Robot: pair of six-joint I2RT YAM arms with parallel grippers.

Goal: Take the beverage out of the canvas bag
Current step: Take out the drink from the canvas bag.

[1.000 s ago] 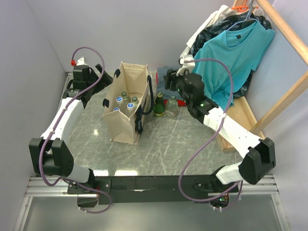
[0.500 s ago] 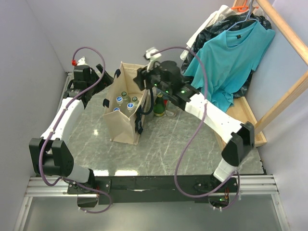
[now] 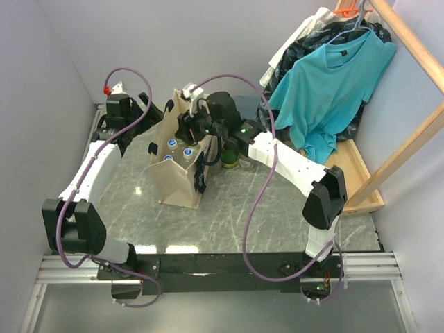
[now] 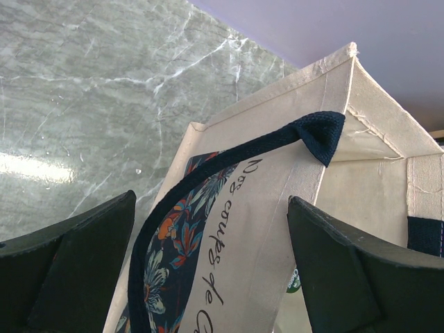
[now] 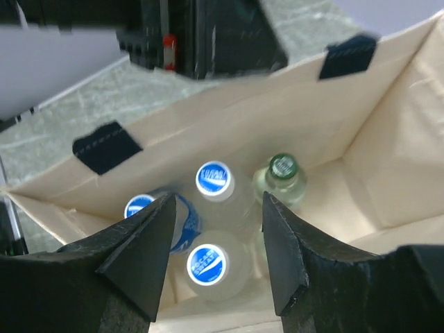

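Top external view: the canvas bag (image 3: 179, 182) stands upright on the grey marbled counter (image 3: 236, 211), toward its far left, with its mouth open to the camera. The right arm (image 3: 281, 156) reaches across from the right so that its wrist hangs over the bag's mouth, while the left arm (image 3: 94, 166) stretches along the left wall to the bag's left side. A dark green bottle (image 3: 227, 161) stands on the counter just right of the bag, partly hidden by the right arm. A teal T-shirt (image 3: 333, 76) hangs at the back right beside a wooden frame (image 3: 409, 41).

Right wrist view: the right gripper (image 5: 216, 201) looks at a slant into the bag, its jaws partly apart and holding nothing. Below them, inside the bag, stand three clear bottles with blue caps (image 5: 212, 178) and two clear bottles with green caps (image 5: 282, 168), packed close together against the near wall.

Left wrist view: the left gripper (image 4: 211, 201) has its jaws wide, one on each side of the bag's upper corner, where a black strap handle (image 4: 229, 156) crosses a floral print. Whether either jaw touches the canvas cannot be told.
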